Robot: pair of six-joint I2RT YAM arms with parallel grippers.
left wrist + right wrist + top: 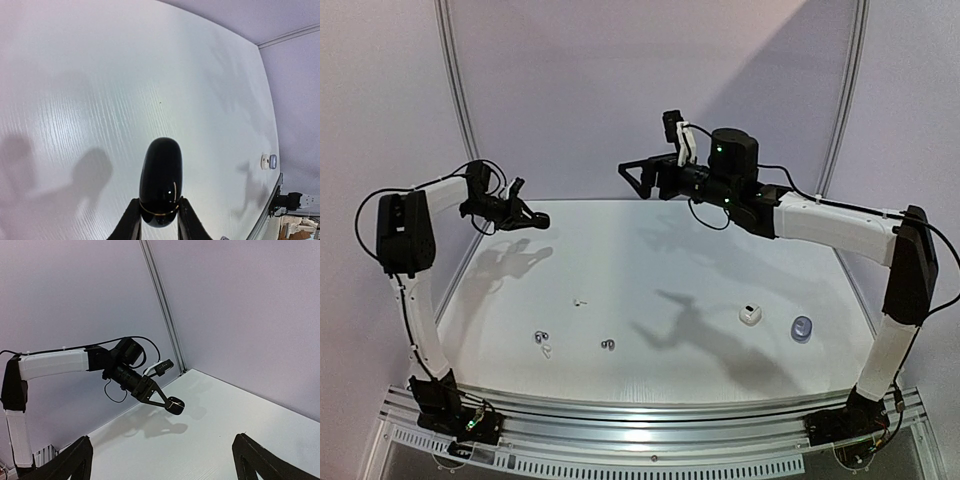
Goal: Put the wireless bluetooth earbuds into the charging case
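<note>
The left gripper [159, 202] clamps its fingers [131, 220] on the near end of a glossy black charging case [161, 175], high above the table [100, 75]. The right gripper [635, 178] is raised, spread wide and empty. Tiny earbuds [542, 337] lie scattered near-left on the table. A white case [750, 315] and a bluish case [802, 328] sit to the right.

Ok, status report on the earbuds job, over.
Left gripper shut on black case, off the table. Right gripper open, empty, raised. Earbuds loose on table. Nothing in the way.
</note>
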